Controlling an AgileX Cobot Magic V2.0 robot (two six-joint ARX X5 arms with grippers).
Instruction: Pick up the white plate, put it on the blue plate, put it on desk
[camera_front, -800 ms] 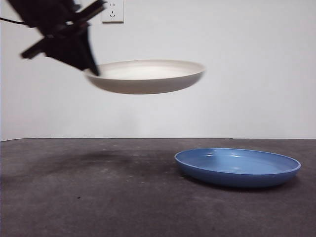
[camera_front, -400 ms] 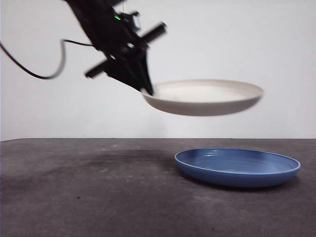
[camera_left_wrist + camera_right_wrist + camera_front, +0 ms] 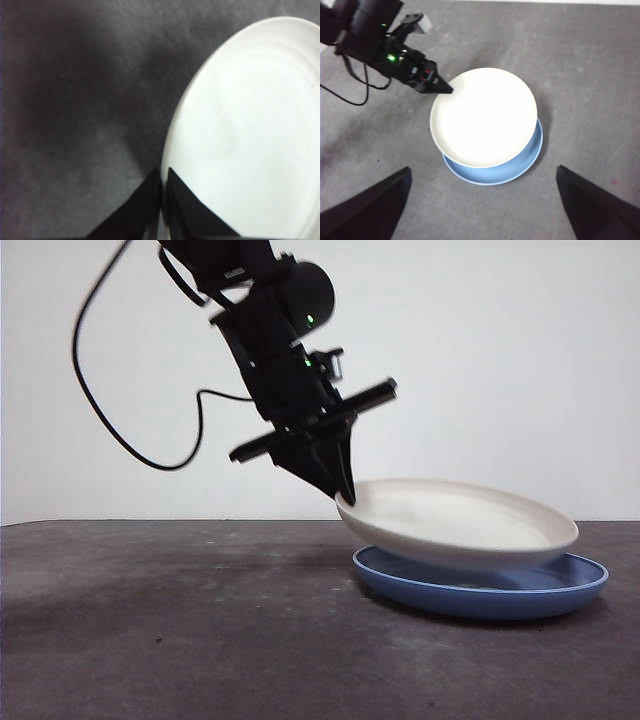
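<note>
My left gripper [image 3: 343,495] is clamped tight on the rim of the white plate [image 3: 455,522], which tilts over the blue plate [image 3: 480,592] on the table [image 3: 180,640], its far edge low against it. My right gripper [image 3: 482,210] hangs high above, jaws spread wide.

Left gripper [image 3: 340,488] clamped, right gripper [image 3: 482,200] agape

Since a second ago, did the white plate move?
Yes. The white plate, held by the left tool, came down and to the right in the front view, and now sits tilted just over the blue plate, which stayed put.
</note>
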